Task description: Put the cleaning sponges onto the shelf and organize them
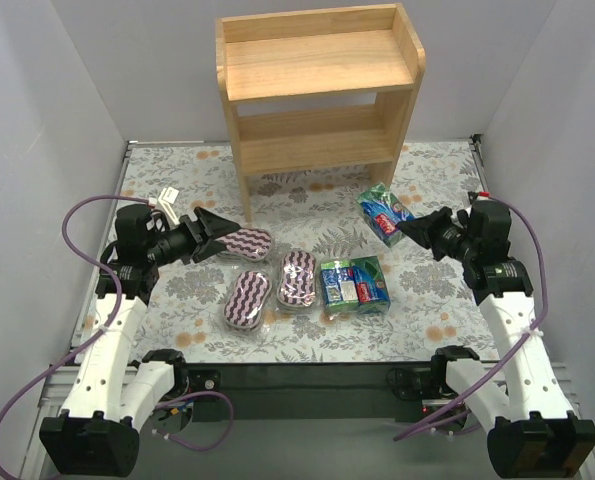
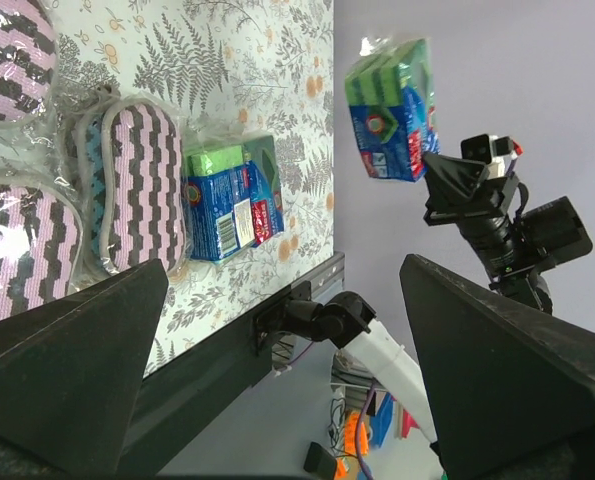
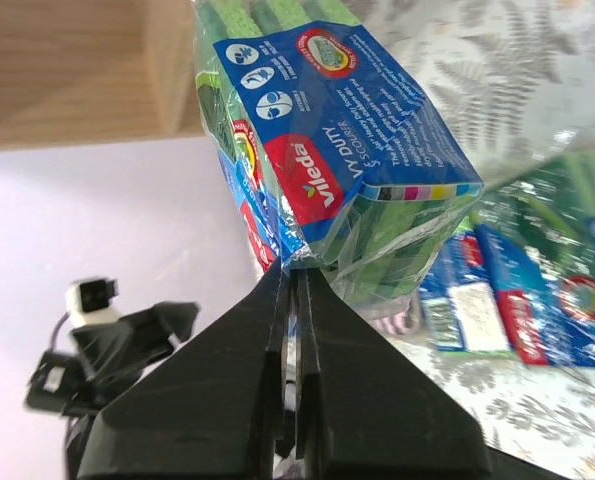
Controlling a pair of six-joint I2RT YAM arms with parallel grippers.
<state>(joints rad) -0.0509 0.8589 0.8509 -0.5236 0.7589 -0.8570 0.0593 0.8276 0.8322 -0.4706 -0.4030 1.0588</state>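
Observation:
The wooden shelf (image 1: pixel 317 90) stands at the back of the table, both tiers bare. Three purple wavy-striped pads lie left of centre: one (image 1: pixel 242 241) right by my left gripper (image 1: pixel 215 236), two more (image 1: pixel 247 297) (image 1: pixel 297 277) nearer the front. My left gripper is open and empty, with its fingers (image 2: pixel 67 370) spread wide. Two green-blue packs (image 1: pixel 354 283) lie side by side on the table. My right gripper (image 1: pixel 405 231) is shut on the plastic-wrap edge of the third pack (image 3: pixel 327 130) and holds it in the air, in front of the shelf's right foot.
A floral cloth (image 1: pixel 427 310) covers the table. Grey walls close in the left, right and back. The shelf's right leg (image 1: pixel 387 165) is close behind the held pack. The table's dark front edge (image 1: pixel 307 375) lies between the arm bases.

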